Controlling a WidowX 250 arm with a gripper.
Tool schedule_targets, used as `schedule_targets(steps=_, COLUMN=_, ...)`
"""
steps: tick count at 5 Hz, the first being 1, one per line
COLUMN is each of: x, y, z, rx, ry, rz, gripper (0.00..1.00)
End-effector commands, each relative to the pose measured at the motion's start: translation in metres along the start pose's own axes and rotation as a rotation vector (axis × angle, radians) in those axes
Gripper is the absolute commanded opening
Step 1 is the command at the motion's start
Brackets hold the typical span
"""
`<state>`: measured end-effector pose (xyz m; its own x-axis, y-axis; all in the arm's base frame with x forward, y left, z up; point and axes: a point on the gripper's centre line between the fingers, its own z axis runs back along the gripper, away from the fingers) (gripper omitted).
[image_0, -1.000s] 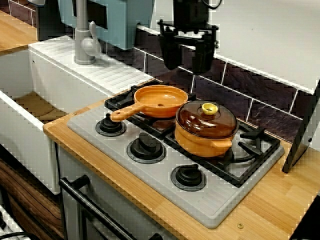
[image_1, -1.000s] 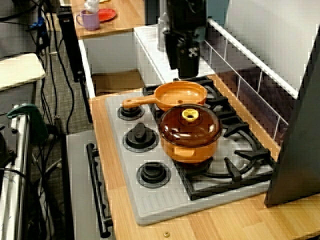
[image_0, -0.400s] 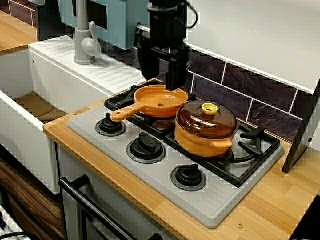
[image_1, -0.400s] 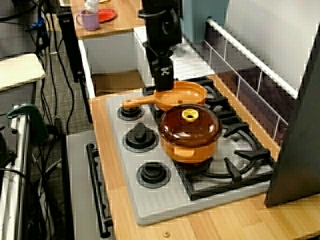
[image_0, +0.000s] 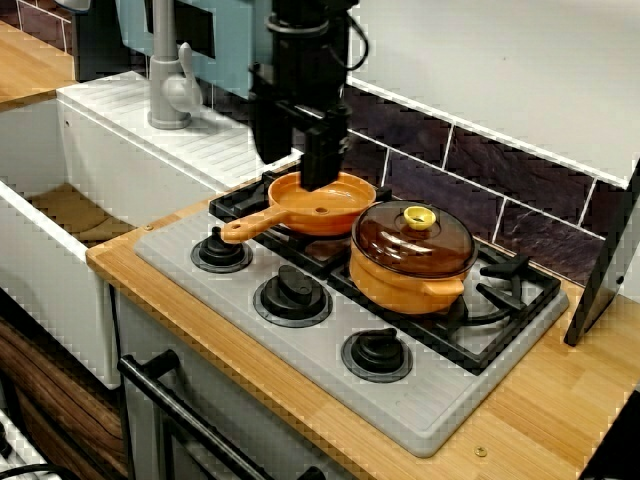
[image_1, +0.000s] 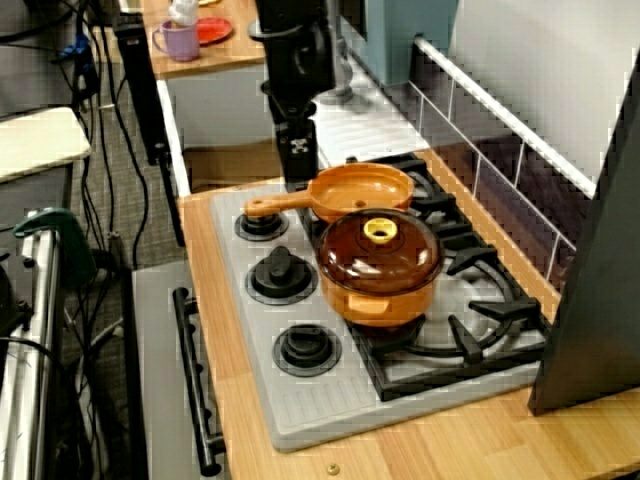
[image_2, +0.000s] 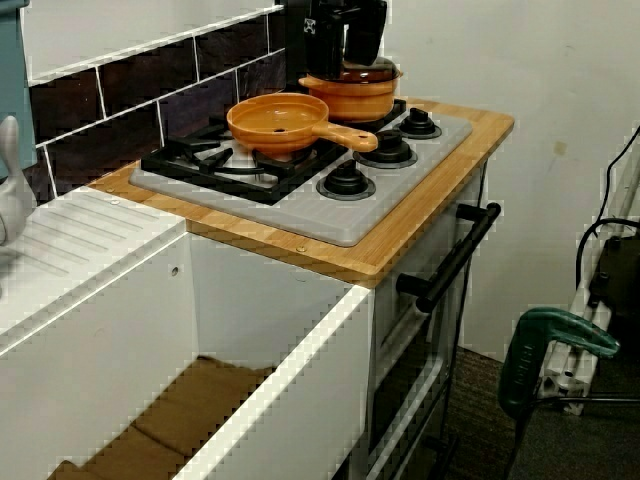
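Wooden counter (image_0: 560, 400) is shown bearing a grey hob (image_0: 300, 340), which serves as the landmark. A white sink (image_0: 50, 260) is set to the left of the hob, with a ribbed drainboard (image_0: 200, 135) and a grey tap (image_0: 168, 80) behind the hob's left end. A black gripper (image_0: 295, 160) is seen hanging from above over the hob's rear left burner. In the front view its two fingers (image_0: 320, 160) are held apart and nothing is clasped between them. In the view along the counter the gripper (image_1: 297, 170) is placed just above the point where the pan's handle meets the bowl; whether it is touched cannot be told. An orange pot (image_0: 405, 285) under a brown glass lid (image_0: 400, 245) is stood on the middle of the hob's black grate. An orange frying pan (image_0: 320, 205) is rested on the hob's rear left burner, just beside the pot, with its handle (image_0: 255, 226) pointed toward the hob's front left corner. Three black dials (image_0: 292, 292) are lined along the hob's front edge. A small gold knob (image_0: 419, 216) is fixed at the lid's centre.
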<state>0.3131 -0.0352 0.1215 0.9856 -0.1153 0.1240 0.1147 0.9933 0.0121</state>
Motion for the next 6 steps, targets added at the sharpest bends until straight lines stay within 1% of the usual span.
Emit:
schedule_targets(steps=1, x=-0.017, y=0.017, z=0.004, rx=0.026, ry=-0.046, rz=-0.009, gripper=1.00)
schedule_targets(steps=2, x=-0.021, y=0.022, z=-0.004, rx=-0.010, ry=-0.030, rz=0.011, gripper=1.00)
schedule_targets(steps=4, x=-0.015, y=0.023, z=-0.019, rx=-0.071, ry=-0.018, rz=0.083, gripper=1.00)
schedule_targets(steps=5, x=-0.013, y=0.023, z=-0.025, rx=-0.077, ry=-0.023, rz=0.096, gripper=1.00)
schedule_targets(steps=6, x=-0.014, y=0.021, z=-0.030, rx=-0.065, ry=-0.030, rz=0.095, gripper=1.00)
